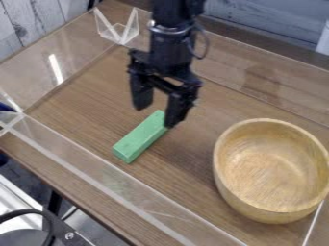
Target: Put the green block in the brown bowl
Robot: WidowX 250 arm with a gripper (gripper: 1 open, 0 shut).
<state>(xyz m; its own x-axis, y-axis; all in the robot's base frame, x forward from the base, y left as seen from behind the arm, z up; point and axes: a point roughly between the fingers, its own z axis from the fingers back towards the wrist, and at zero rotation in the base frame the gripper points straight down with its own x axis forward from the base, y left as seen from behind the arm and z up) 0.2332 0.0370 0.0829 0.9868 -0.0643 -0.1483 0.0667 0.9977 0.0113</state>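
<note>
You have a wide, thick-rimmed wooden bowl (270,197) as the landmark on a plank-patterned tabletop (84,88), with the black robot gripper (162,104) poised above the far end of a bright green rectangular block (142,137), left of the bowl in the frame. The fingers stand wide apart, with nothing visible between them. The step in hand looks to be the approach to the grasp: centre over the block's middle, which lies nearer the camera than the jaws appear to, and turn the fingers so they close across its narrow width. Descend straight, with one finger down each long side (a fingertip landing on top could tip or skid the bar), and close only once both are low beside it. The block lies flat beside the bowl, its long axis slanting across the frame, the far end angled toward the bowl's side, the near end pointing away from the bowl.
</note>
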